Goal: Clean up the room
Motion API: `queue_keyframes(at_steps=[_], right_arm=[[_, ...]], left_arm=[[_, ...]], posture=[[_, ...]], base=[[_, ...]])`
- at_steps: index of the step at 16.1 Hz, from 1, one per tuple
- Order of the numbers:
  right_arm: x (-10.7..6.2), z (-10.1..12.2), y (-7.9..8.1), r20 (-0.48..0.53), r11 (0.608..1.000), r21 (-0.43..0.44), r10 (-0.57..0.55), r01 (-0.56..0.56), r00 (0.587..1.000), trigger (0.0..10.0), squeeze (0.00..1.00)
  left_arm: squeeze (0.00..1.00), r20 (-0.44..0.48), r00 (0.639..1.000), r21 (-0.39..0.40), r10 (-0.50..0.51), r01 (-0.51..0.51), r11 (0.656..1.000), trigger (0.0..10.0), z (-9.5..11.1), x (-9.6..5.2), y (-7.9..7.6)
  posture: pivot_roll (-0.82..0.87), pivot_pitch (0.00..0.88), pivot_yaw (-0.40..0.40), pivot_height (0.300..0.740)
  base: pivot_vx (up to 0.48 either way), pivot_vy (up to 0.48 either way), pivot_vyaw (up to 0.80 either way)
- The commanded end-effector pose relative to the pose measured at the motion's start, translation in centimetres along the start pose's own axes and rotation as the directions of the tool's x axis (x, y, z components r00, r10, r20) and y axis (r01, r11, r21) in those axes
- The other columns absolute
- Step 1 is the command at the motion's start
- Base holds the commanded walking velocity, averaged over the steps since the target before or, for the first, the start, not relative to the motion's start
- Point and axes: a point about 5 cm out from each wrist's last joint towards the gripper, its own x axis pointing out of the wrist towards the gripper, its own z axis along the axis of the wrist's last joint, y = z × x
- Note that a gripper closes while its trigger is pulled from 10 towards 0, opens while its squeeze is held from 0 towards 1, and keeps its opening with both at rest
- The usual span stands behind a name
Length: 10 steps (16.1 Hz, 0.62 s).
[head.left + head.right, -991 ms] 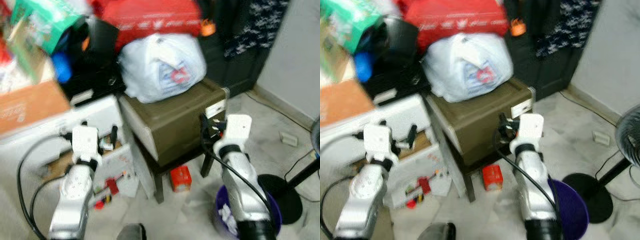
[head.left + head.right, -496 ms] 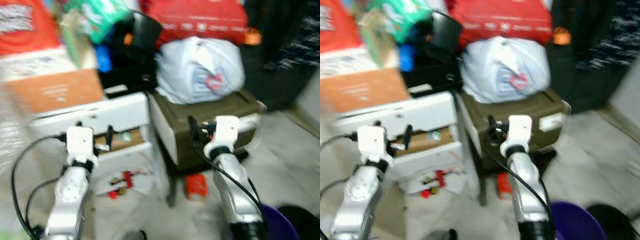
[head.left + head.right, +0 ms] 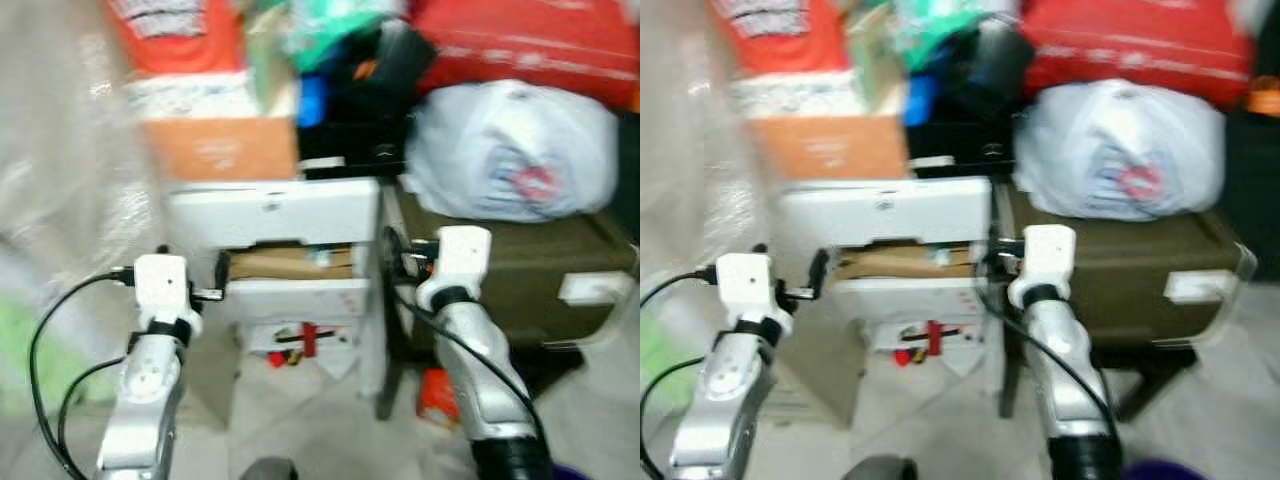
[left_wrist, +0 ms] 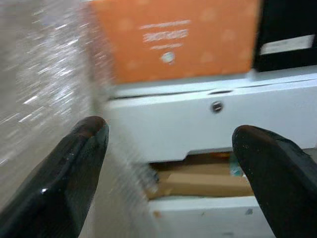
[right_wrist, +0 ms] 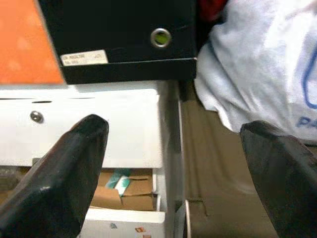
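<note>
Clutter stands stacked against the wall: a white cabinet [image 3: 265, 215] with an orange box [image 3: 222, 148] on top, a black case [image 5: 124, 34] beside the box, and red bags piled higher up. Right of the cabinet, almost touching its edge, is a dark olive cabinet [image 3: 520, 275] on legs, carrying a white plastic bag [image 3: 510, 150]. The white cabinet has an open slot holding brown cardboard [image 3: 290, 262], and small red bits [image 3: 300, 338] lie at its foot. A red packet [image 3: 437, 392] sits on the floor under the olive cabinet. Plastic sheeting [image 3: 60, 180] hangs on the left.

Both arms are raised before the white cabinet. The left gripper [image 4: 168, 163] has its fingers spread wide, nothing between them, facing the cabinet's left edge. The right gripper [image 5: 178, 168] is likewise spread and empty, facing the seam between the two cabinets. Pale floor [image 3: 320, 420] lies bare between the robot and the furniture.
</note>
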Motion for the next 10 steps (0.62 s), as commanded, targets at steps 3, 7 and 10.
queue_keyframes(at_steps=[3,7,10], right_arm=[[0.0,0.1,0.3,-0.008,1.0,-0.003,0.024,-0.024,1.0,10.0,0.0],[-2.7,-1.7,-2.3,-0.067,0.996,-0.025,-0.083,0.081,0.994,10.0,0.0],[-4.6,-3.2,-4.4,-0.104,0.988,-0.078,-0.14,0.132,0.985,10.0,0.0]], left_arm=[[0.0,0.005,1.0,-0.007,0.021,-0.021,1.0,10.0,0.2,-0.4,0.5],[0.0,-0.033,0.999,0.0,0.03,-0.03,1.0,10.0,-1.5,-1.8,1.1],[0.0,-0.078,0.997,0.021,0.026,-0.024,0.999,10.0,-3.6,-2.7,1.6]], posture=[[0.08,0.0,-0.004,0.74],[0.08,0.0,0.001,0.74],[0.05,0.0,0.021,0.74]], base=[[0.0,0.0,0.73],[0.0,0.0,0.0],[0.0,0.0,0.0]])
